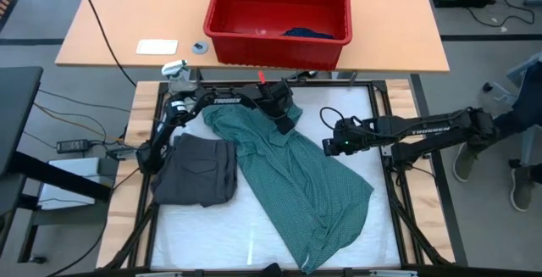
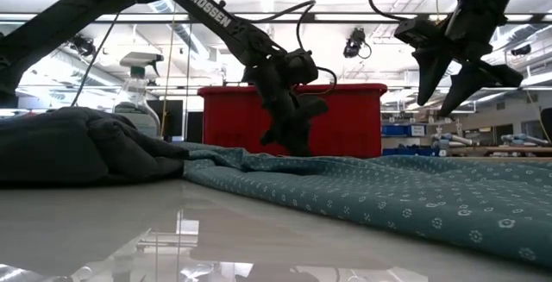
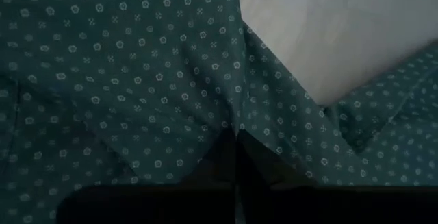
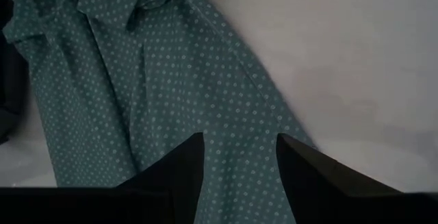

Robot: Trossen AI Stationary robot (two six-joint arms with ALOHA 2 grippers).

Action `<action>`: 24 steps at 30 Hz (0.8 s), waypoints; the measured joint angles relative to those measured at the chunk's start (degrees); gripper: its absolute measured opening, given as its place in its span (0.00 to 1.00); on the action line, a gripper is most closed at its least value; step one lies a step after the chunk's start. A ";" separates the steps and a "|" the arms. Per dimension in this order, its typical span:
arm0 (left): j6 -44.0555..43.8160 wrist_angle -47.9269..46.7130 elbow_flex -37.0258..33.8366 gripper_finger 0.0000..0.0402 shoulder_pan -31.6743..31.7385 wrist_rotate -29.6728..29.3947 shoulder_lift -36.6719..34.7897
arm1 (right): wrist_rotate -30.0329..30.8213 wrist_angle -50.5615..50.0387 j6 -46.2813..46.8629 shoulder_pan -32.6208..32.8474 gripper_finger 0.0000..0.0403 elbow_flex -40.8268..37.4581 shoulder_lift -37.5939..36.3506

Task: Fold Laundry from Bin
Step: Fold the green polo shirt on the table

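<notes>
The white padded counter [image 1: 356, 124] carries most of the work. The large red plastic bin [image 1: 279, 36] stands beyond its far edge and is almost emptied; only a navy dotted piece [image 1: 306, 33] is seen inside. The teal-green dotted T-shirt [image 1: 296, 175] is spread diagonally across the counter, not yet folded. A dark grey garment [image 1: 196, 171] lies folded at the left. The left tool [image 1: 285, 121] is clamped on the T-shirt's far end. The right tool [image 1: 329, 146] hangs above the shirt's right edge, fingers apart and empty.
</notes>
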 joint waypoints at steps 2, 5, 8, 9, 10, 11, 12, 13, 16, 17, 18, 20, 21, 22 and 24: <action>0.24 -0.66 0.00 0.01 0.00 0.00 -0.30 | 1.18 -0.02 1.59 1.32 0.47 0.00 0.00; 0.21 -2.66 0.26 0.01 0.00 0.07 -1.02 | 3.29 -0.05 4.59 3.87 0.47 0.02 0.02; 0.26 -3.77 0.33 0.00 0.02 0.11 -2.49 | 4.52 -0.27 7.55 6.39 0.47 -0.14 0.02; 0.34 -3.97 0.35 0.00 0.02 0.11 -2.91 | 4.54 -0.71 8.54 7.12 0.47 -0.30 0.02; 0.43 -3.67 0.37 0.00 0.07 0.13 -3.42 | 4.54 -1.73 9.61 7.85 0.47 -0.43 0.02; 0.65 -3.49 0.37 0.00 0.20 0.13 -3.78 | 4.63 -2.88 10.61 8.54 0.47 -0.54 0.03; 0.98 -3.37 0.41 0.00 0.28 0.15 -3.91 | 5.05 -3.93 11.56 9.20 0.47 -0.64 0.07; 1.10 -2.98 0.44 0.00 0.37 0.15 -3.93 | 5.55 -4.79 12.49 9.80 0.47 -0.77 0.04; 1.23 -3.53 0.44 0.00 0.91 0.15 -3.87 | 5.67 -6.62 12.90 10.84 0.47 -0.81 0.05; 1.23 -3.46 0.44 0.00 1.06 0.17 -3.87 | 5.92 -6.58 11.74 11.03 0.47 -0.81 0.04; 1.24 -3.43 0.44 0.00 1.16 0.15 -3.87 | 6.31 -6.31 10.14 11.13 0.47 -0.81 0.04; 1.21 -3.16 0.44 0.00 1.39 0.15 -3.87 | 7.66 -6.13 5.52 11.28 0.47 -0.81 0.04; 1.14 -2.96 0.44 0.00 1.45 0.13 -3.87 | 7.95 -6.13 2.97 11.28 0.47 -0.81 0.04; 1.01 -2.80 0.44 0.00 1.65 0.21 -3.87 | 7.82 -6.13 0.43 11.28 0.47 -0.81 0.06; 0.53 -2.69 0.44 0.00 1.88 1.79 -3.87 | 6.01 -6.14 -4.42 10.73 0.47 -0.81 0.07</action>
